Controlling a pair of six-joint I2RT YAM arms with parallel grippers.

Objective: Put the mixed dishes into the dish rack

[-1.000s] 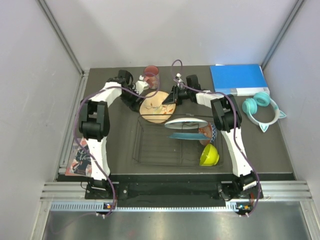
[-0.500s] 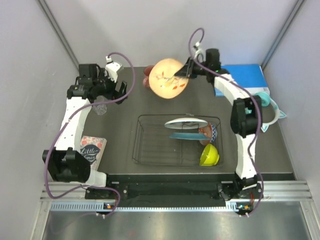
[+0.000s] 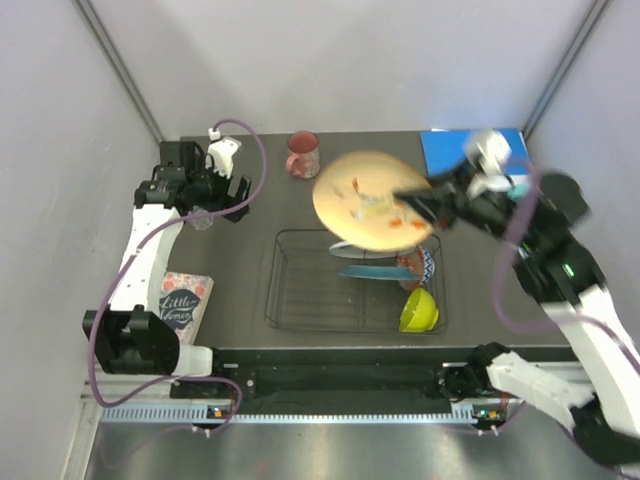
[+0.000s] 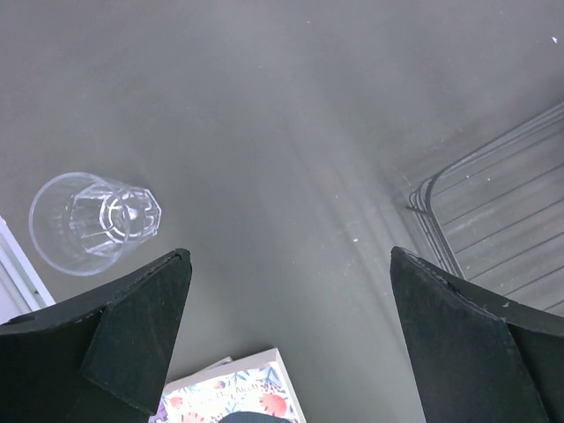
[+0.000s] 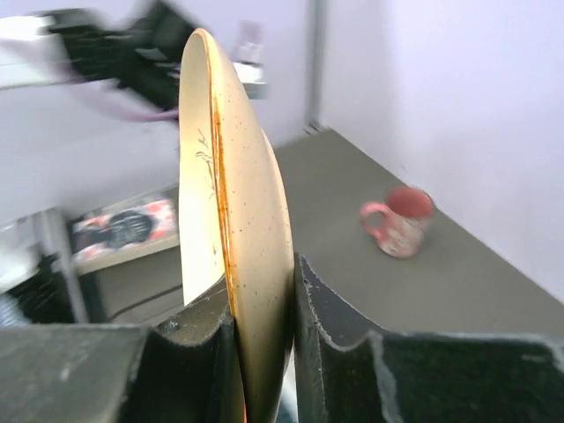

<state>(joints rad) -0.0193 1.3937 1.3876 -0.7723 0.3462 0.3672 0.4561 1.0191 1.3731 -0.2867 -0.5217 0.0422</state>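
Top external view, change: the right gripper (image 3: pixel 425 205) has swung nearer in the last half second. It has carried the cream-yellow floral plate (image 3: pixel 372 200) from beside the pink-red mug (image 3: pixel 303 155) to over the dish rack's (image 3: pixel 272 285) far edge.
Right grip: fingers pinch the plate's rim.
Below it: lime-green bowl (image 3: pixel 418 310) nearest, then teal scalloped plate (image 3: pixel 365 272) and pink patterned bowl (image 3: pixel 422 265), all in the rack.
Left gripper (image 4: pixel 289 256): barely moved, fingers spread, nothing between them.
Off one left finger: small clear glass (image 4: pixel 92 220), upright; a book (image 3: pixel 178 303) lies nearer.
Beyond the right gripper: blue binder (image 3: pixel 445 155).
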